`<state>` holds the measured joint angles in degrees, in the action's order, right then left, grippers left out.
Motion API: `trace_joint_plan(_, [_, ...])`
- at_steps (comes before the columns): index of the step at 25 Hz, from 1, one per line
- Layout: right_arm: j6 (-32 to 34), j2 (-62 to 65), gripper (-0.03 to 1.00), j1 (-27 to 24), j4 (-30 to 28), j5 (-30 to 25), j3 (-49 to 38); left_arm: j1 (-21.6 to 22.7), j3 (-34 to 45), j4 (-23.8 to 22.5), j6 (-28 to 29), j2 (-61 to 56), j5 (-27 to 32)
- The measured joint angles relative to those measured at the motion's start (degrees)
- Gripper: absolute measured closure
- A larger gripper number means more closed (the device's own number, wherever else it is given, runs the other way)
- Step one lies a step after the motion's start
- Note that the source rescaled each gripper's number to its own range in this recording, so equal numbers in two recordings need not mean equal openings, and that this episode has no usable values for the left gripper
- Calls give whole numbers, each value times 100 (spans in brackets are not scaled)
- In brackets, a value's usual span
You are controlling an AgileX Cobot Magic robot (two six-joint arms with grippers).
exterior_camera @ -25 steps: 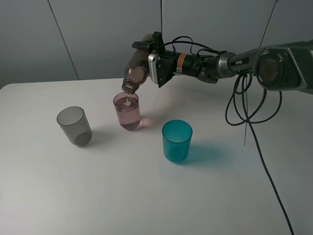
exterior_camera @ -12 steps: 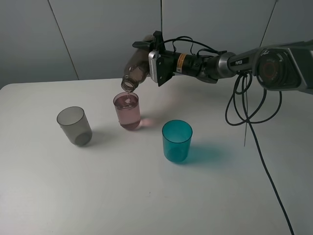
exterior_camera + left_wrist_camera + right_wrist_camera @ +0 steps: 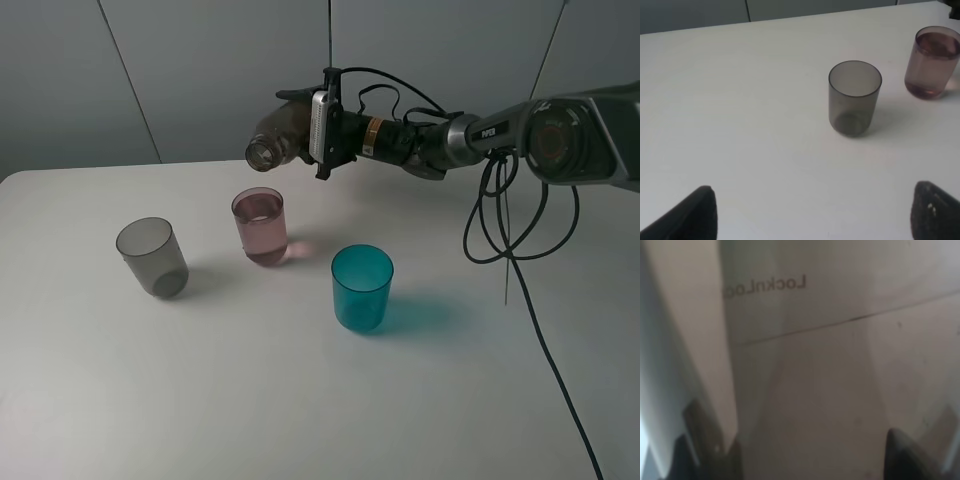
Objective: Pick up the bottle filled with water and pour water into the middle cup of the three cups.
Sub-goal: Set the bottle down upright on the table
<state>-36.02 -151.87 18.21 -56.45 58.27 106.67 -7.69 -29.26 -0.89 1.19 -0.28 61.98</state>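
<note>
Three cups are standing apart on the worktop (image 3: 300, 400): grey cup (image 3: 152, 257), pink middle cup (image 3: 260, 226) holding water (image 3: 263, 238), teal cup (image 3: 362, 287). Above the pink one, the right gripper (image 3: 300, 125) is pinching the near-level bottle (image 3: 275, 140); the left gripper (image 3: 815, 214) is hanging spread.

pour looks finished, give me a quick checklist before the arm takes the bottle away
1. Grip: ok. The right gripper is shut on the bottle.
2. Pour stopped: ok. The bottle lies near level and nothing falls from its mouth.
3. Pink cup: ok. Upright, holding water.
4. Grey cup and teal cup: ok. Upright, apart from the pink one.
5. Water left in the bottle: cannot tell.
6. Left gripper: ok. Open, apart from the cups.
</note>
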Motion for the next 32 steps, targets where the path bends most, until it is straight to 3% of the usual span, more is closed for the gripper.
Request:
trace_joint_plan(9, [2199,0,97,0,131,137,-11,0,0,0,0,0,0])
trace_joint_plan(13, [2759,14,97,0,521,150,-11,0,0,0,0,0,0])
trace_joint_plan(19, [3869,374,97,0,642,-944,-14,0,0,0,0,0,0])
trace_joint_plan(22, [4387,679,97,0,979,-1451,-143,0,0,0,0,0,0])
trace_joint_plan(28, [4516,1283,97,-59,2129,-1639,-1151,0,0,0,0,0,0])
trace_joint_plan(32, [4027,1714,97,-108,3359,-1591,-2081,0,0,0,0,0,0])
